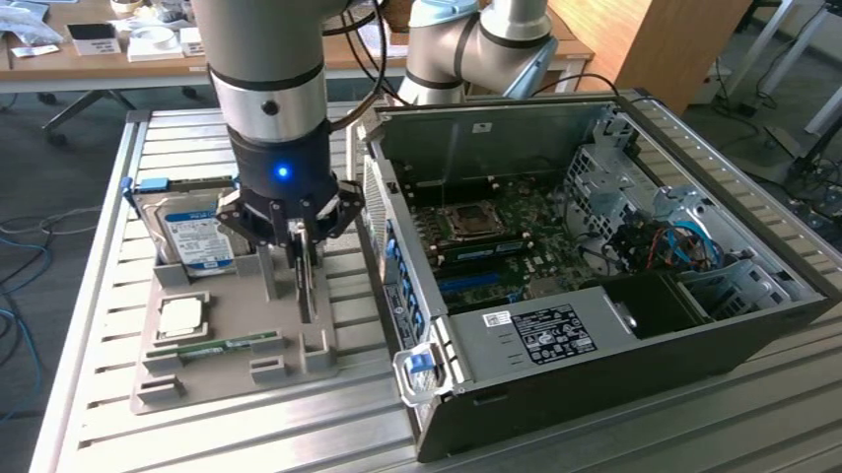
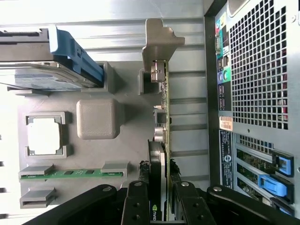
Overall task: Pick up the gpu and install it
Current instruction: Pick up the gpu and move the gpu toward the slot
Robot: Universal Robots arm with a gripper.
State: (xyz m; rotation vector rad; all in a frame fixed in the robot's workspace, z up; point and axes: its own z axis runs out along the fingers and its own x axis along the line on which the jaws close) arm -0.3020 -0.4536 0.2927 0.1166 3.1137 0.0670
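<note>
Jaws tight on upright gpu (image 2: 163, 117)

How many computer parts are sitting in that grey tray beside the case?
3: a hard drive at the tray's far end; processor next to it; memory stick nearer the camera; the gpu is in the gripper, above the tray. The arm may hide more.

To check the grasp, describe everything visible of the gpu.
The gpu is a thin green circuit board held on edge above the gray holder, beside the open computer case. A black fan sits on one face, and a silver metal bracket caps one end. The claw grips it from above, its fingers pressed against both faces.
</note>
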